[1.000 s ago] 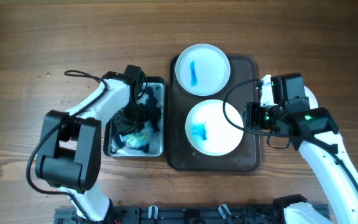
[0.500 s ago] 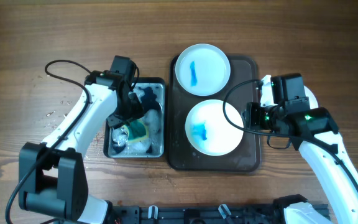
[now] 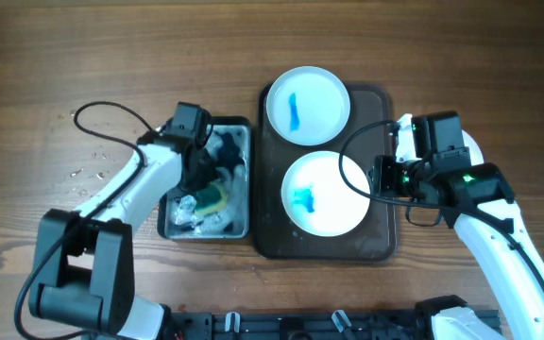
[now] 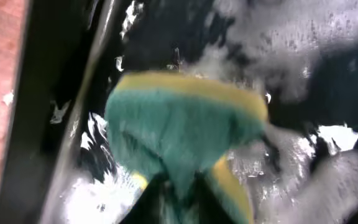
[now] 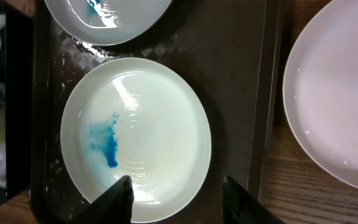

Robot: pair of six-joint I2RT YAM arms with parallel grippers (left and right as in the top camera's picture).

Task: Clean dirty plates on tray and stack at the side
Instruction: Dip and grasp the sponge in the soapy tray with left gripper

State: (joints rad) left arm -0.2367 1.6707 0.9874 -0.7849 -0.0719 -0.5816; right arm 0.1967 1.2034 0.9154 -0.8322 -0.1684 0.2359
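Motion blur smears the sponge, whose lower end runs off the bottom edge. The side plate is cropped at the right edge, the far dirty plate at the top.

round white plate glossy, wet sheen | dark brown tray matt, fine checkered texture, wet | green-and-yellow sponge soft, fibrous | dark metal tub shiny, foamy | brown wooden table matt grain

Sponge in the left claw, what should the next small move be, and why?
Probably keep the left claw low in the soapy tub, open it and close it on the sponge again, ready to carry to the near plate. The sponge looks pinched and wet, and both that plate and the far plate show blue stains.
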